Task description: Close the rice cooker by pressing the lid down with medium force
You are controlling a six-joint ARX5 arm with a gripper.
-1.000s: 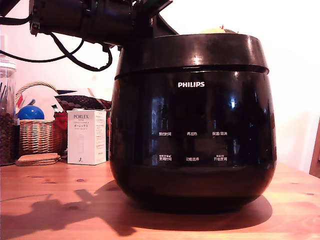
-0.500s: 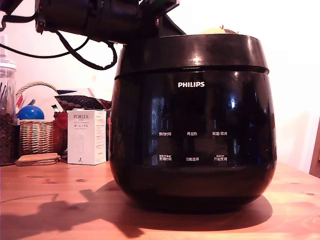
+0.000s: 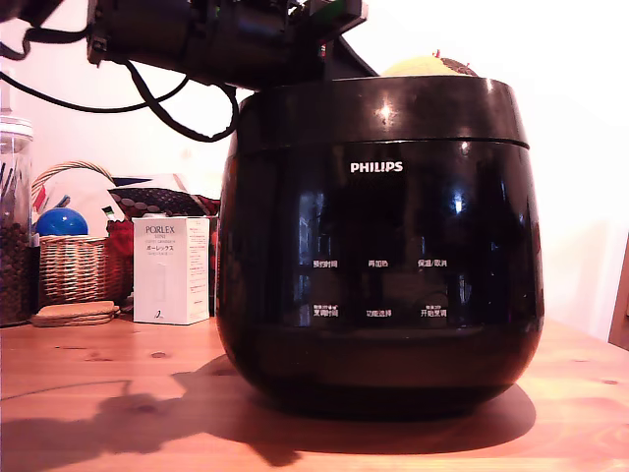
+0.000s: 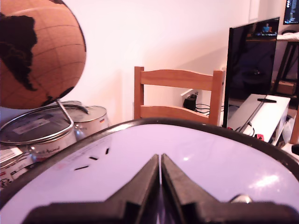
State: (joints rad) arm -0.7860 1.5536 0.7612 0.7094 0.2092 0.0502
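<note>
Glossy black plastic covers the rice cooker point(image 3: 378, 265), which stands mid-table on the wooden table point(image 3: 108, 393) with the lid point(image 3: 378, 110) down on its body. It looks heavy, stiff and slippery, so a flat press near the lid's front-centre seems safest. The gripper point(image 4: 160, 170) rests over the lid top, fingers pressed together, holding nothing. The white box point(image 3: 170, 269) stands well apart toward the exterior view's left; above is open.

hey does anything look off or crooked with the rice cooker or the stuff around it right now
Nothing stands out. The rice cooker sits upright on the wooden table with its lid down and level. The pincer rests shut on the lid's top. The white box and basket stand upright, nothing spilled.
</note>
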